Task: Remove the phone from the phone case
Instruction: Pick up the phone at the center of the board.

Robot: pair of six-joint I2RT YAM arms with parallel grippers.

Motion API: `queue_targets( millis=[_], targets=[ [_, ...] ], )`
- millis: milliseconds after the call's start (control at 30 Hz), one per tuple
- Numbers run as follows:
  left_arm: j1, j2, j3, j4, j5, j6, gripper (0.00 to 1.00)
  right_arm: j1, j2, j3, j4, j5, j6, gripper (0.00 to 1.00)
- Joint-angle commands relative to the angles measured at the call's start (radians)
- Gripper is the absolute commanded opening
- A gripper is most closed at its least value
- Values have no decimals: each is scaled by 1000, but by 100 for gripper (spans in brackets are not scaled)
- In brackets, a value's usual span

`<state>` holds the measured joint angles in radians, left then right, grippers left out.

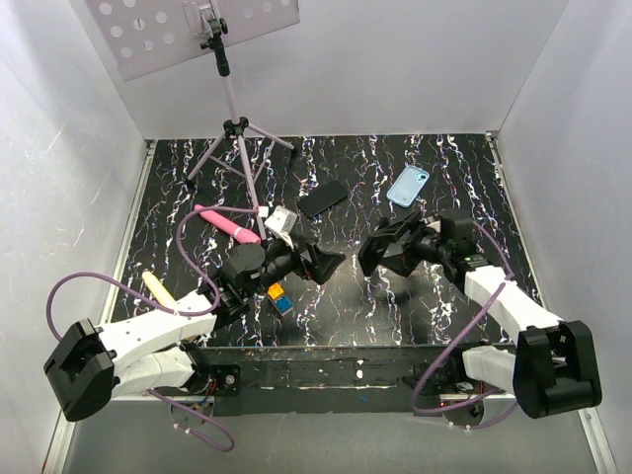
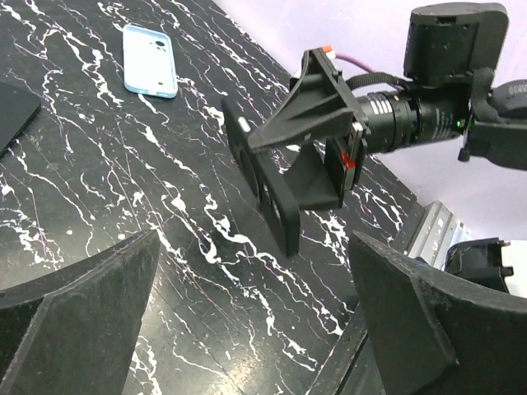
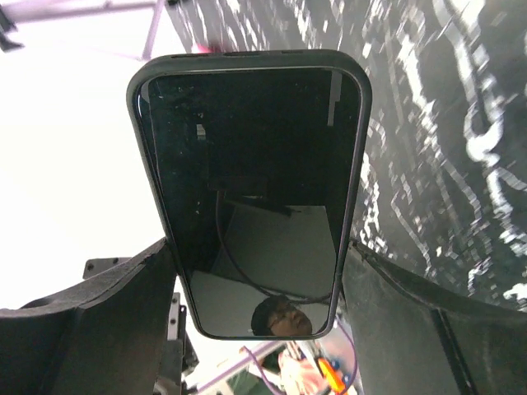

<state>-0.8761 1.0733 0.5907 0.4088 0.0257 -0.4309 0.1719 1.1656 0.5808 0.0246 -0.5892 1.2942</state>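
Observation:
My right gripper (image 1: pixel 375 252) is shut on the phone (image 3: pixel 255 189), a black slab with a glossy screen and a dark rim, and holds it on edge above the table. In the left wrist view the phone (image 2: pixel 268 193) shows its dark back with cutouts. My left gripper (image 1: pixel 334 263) is open and empty, facing the phone from the left with a gap between them; its fingers (image 2: pixel 90 296) stand wide apart. The light blue phone case (image 1: pixel 407 185) lies flat at the back right, apart from both grippers, and also shows in the left wrist view (image 2: pixel 150 59).
A second black flat slab (image 1: pixel 322 198) lies behind the grippers. A tripod stand (image 1: pixel 237 128) stands at the back left. A pink object (image 1: pixel 229 223), a yellow object (image 1: pixel 158 288) and small coloured blocks (image 1: pixel 279 298) lie near the left arm.

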Motion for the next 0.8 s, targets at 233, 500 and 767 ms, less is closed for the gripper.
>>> queue_targets(
  millis=[233, 500, 767],
  targets=[
    [-138, -88, -45, 10, -240, 37, 86, 264, -46, 5, 141, 161, 198, 1],
    [-207, -75, -38, -34, -325, 63, 77, 347, -18, 30, 181, 173, 270, 1],
    [-251, -87, -45, -103, -468, 55, 77, 368, -133, 24, 111, 255, 298, 1]
  ],
)
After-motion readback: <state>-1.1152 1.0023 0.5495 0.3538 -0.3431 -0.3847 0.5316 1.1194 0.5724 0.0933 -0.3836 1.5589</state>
